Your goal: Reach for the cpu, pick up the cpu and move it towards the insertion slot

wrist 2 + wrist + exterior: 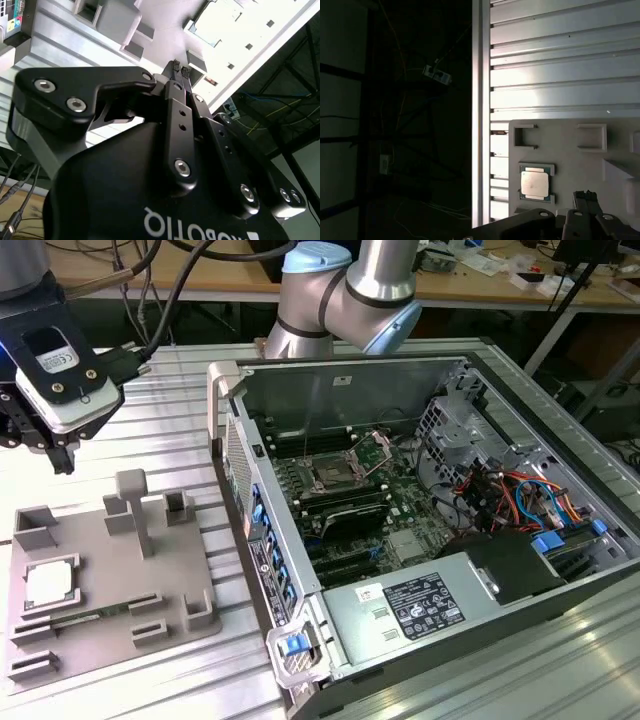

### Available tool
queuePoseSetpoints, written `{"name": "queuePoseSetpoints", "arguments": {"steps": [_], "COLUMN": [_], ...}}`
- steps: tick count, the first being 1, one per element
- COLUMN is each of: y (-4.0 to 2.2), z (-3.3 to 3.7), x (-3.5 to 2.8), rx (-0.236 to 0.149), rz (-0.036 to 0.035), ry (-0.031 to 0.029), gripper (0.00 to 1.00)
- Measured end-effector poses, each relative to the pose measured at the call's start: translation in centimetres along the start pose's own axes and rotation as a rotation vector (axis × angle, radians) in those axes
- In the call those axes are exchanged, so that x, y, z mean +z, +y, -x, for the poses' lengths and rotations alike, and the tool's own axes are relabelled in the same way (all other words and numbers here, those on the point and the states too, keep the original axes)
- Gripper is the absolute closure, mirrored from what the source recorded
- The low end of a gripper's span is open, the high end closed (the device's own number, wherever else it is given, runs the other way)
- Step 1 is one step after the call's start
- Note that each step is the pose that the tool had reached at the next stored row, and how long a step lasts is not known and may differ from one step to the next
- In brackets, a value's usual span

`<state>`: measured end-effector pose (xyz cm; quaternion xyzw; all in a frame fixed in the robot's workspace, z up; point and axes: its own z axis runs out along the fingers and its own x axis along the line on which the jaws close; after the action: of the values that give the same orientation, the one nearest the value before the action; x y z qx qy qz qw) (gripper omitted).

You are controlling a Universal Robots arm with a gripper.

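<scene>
The cpu (48, 585), a flat silvery square with a pale rim, lies in a pocket at the exterior view's left end of the grey fixture plate (110, 580). My gripper (62, 462) hangs shut and empty well above the plate's far left corner, apart from the chip. In the first wrist view the cpu (536, 183) sits beside my gripper (585, 194). In the second wrist view the fingertips (176, 65) are pressed together with nothing between them. The insertion slot (330, 477), a shiny metal frame with a dark centre, is on the green board inside the open computer case.
The open computer case (230, 400) stands to the exterior view's right of the plate, with cables and drive bays inside. Raised blocks (132, 508) stick up from the plate. The slatted metal table's edge (480, 100) runs close by. The arm's base (340, 290) stands behind the case.
</scene>
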<state>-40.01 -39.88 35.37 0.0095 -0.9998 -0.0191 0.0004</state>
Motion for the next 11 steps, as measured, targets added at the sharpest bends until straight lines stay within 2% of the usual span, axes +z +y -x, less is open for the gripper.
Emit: {"name": "queuePoseSetpoints", "arguments": {"steps": [5, 11], "y": [0.00, 0.00], "z": [-0.65, -1.10], "x": [0.00, 0.02], "rx": [0.000, 0.000], "rz": [-0.0001, 0.0000], "ry": [0.0000, 0.0000], "gripper": [0.89, 0.89]}}
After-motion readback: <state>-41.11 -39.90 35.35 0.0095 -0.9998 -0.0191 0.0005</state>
